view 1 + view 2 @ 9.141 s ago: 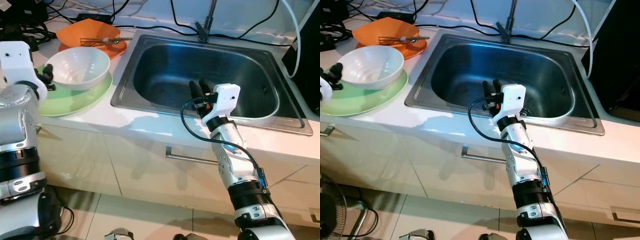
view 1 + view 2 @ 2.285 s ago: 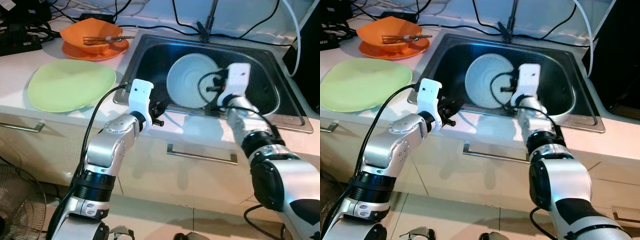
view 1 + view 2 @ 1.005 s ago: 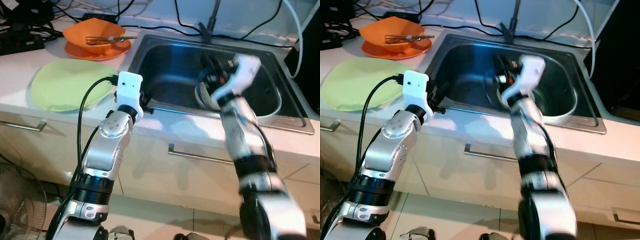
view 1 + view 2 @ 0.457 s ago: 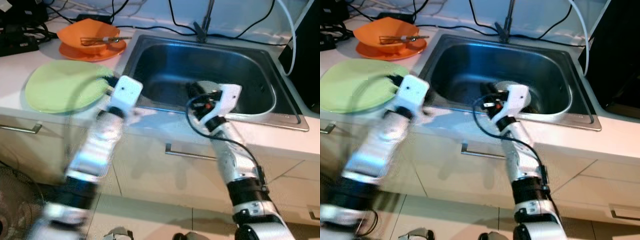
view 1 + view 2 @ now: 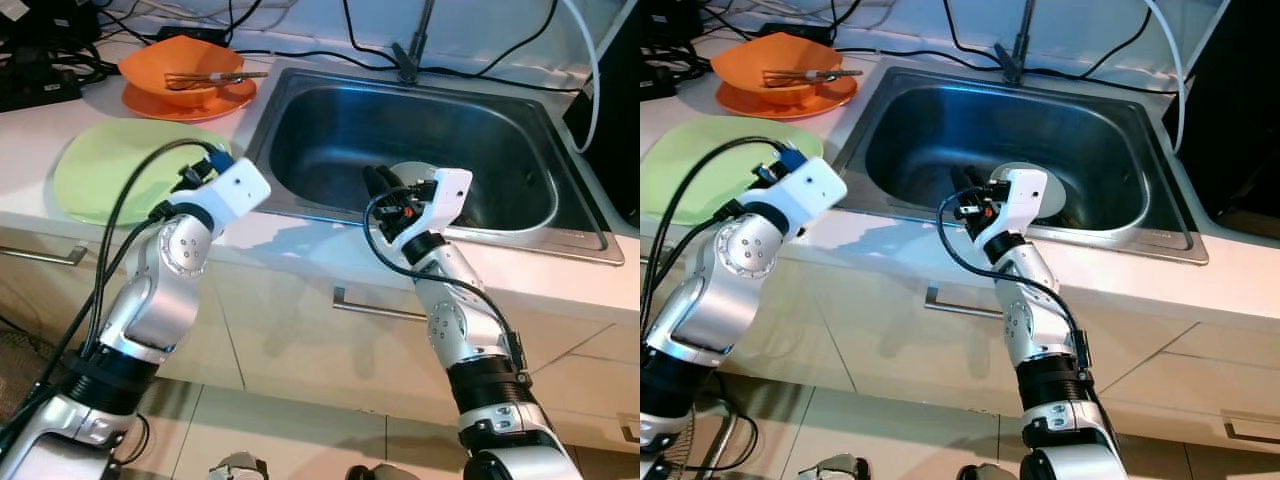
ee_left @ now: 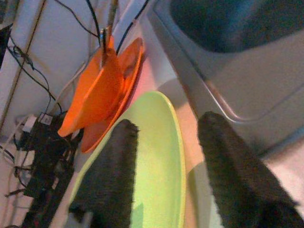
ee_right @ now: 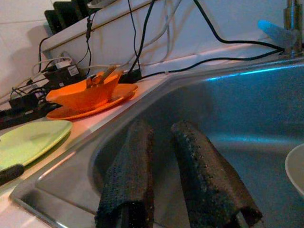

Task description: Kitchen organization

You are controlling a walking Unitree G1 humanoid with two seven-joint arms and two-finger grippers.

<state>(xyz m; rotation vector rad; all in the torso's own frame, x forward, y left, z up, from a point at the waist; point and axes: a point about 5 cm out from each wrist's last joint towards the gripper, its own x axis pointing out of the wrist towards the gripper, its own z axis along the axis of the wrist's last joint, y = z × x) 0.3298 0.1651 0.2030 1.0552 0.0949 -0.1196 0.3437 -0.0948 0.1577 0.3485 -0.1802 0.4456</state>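
Now the left claw [image 6: 166, 175] hangs over the right rim of the green plate [image 5: 110, 175], and its two black fingers [image 6: 111, 180] are spread apart with nothing between them — in the left wrist view the rim of the green plate lies between the two fingers, but they do not touch it. The green plate lies flat on the white table, to the left of the steel sink [image 5: 300, 130]. Behind it, near the wall, stands the orange bowl [image 5: 180, 72] on an orange plate [image 5: 225, 100], and some thin utensil [image 5: 215, 78] rests across the bowl; I cannot tell what kind it is. The right claw [image 7: 166, 156] is held over the front rim of the sink, and it points into the basin; its fingers [image 7: 202, 175] stand a little apart and hold nothing. Inside the sink, on the bottom and near the middle, toward the front, lies a white dish [image 5: 1048, 195] — the right arm covers a part of it, so its shape is not fully clear. The faucet [image 5: 410, 55] rises at the back edge of the sink, and several black cables [image 5: 300, 50] run along the wall behind it. Below the table are pale cabinet fronts with a metal handle [image 5: 375, 305].
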